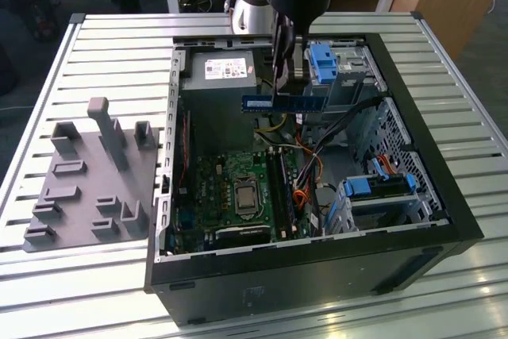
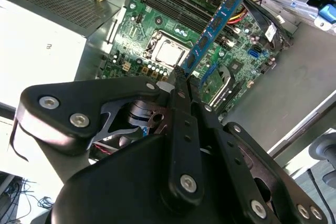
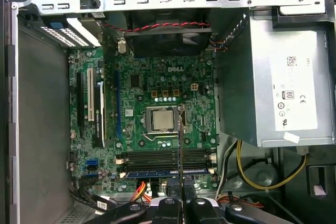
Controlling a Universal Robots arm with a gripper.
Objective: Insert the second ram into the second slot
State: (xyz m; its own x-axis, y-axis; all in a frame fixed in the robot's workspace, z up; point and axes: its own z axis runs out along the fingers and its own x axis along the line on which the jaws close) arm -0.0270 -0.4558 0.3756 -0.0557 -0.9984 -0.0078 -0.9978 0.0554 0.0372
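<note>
the black metal hand (image 2: 181,76) is clamped on the thin flat blue ram stick with small dark chips (image 2: 215,24). the stick hangs in the air over the open black computer case (image 1: 444,196), well above the green board (image 3: 142,103) inside. to do this well, i think the stick must line up straight over an empty long black slot (image 3: 165,157), just beside the other blue stick sitting in its slot (image 3: 165,173), and go down flat, not tilted. part of the held stick hides behind the hand. the slot clips are too small to make out.
</note>
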